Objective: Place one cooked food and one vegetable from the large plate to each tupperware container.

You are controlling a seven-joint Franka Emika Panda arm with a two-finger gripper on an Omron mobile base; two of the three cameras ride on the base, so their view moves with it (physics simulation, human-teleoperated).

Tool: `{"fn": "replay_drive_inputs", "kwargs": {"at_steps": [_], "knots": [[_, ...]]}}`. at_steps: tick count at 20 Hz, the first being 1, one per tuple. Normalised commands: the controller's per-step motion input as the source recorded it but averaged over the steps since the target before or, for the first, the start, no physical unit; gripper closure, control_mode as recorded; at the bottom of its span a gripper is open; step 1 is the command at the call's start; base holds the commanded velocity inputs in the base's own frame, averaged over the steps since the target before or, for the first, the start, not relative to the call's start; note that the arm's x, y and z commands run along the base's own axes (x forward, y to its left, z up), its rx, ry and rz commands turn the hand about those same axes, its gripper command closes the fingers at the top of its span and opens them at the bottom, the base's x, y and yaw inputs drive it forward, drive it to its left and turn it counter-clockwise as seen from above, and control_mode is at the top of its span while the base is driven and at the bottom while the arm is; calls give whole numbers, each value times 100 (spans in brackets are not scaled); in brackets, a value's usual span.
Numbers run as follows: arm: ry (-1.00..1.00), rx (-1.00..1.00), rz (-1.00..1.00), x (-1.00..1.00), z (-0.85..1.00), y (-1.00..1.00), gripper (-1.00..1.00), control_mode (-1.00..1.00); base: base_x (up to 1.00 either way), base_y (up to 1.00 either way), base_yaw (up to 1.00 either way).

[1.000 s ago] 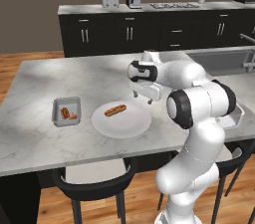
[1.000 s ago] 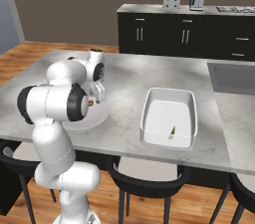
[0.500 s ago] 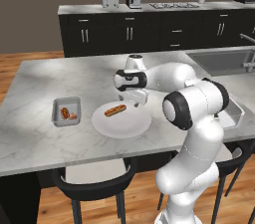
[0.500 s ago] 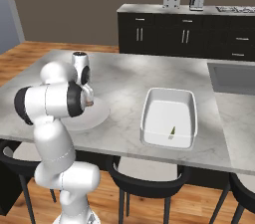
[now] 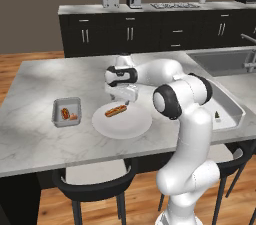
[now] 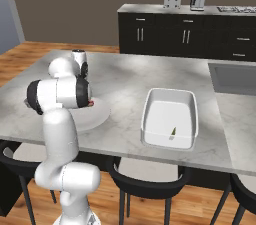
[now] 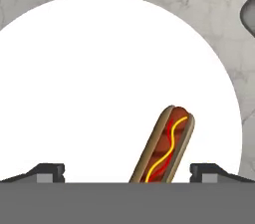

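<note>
Now, from the left base view, the white arm reaches out over the marble counter (image 5: 45, 139) and the claw (image 5: 123, 97) hangs just above the far edge of the large plate (image 5: 121, 121), pointing down. A hot dog (image 5: 115, 110) lies on the plate's far left part, just beside the claw and slightly nearer the camera. To the left of the plate, apart from it, sits the small grey container (image 5: 66, 111), with reddish and orange food inside that is too small to name. Part of the white container (image 5: 231, 111) shows at the right, behind the arm, with a small dark green piece (image 5: 217, 115) in it.

From the right base view, the arm's upper joints cover most of the plate (image 6: 95, 116), and a red tip of the hot dog (image 6: 91, 103) peeks out beside the elbow. The white container (image 6: 169, 117) stands well to the right of the plate on the same counter, open, with a small green vegetable piece (image 6: 173, 131) near its front wall.

From the hand view, the claw's two dark fingertips (image 7: 48, 172) stand far apart at the bottom, open and holding nothing. The hot dog (image 7: 167, 146), with red and yellow sauce lines, lies tilted on the white plate (image 7: 99, 78), nearer the right-hand tip, its lower end running between the two tips.
</note>
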Motion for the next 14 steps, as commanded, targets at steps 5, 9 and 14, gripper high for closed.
{"fn": "replay_drive_inputs", "kwargs": {"at_steps": [5,9,14], "knots": [[0,-2,0,0,-39,0,-100,-100,0,0,0],[0,-3,0,1,-47,0,-100,-100,0,0,0],[0,0,-1,37,-28,0,-100,-100,0,0,0]]}}
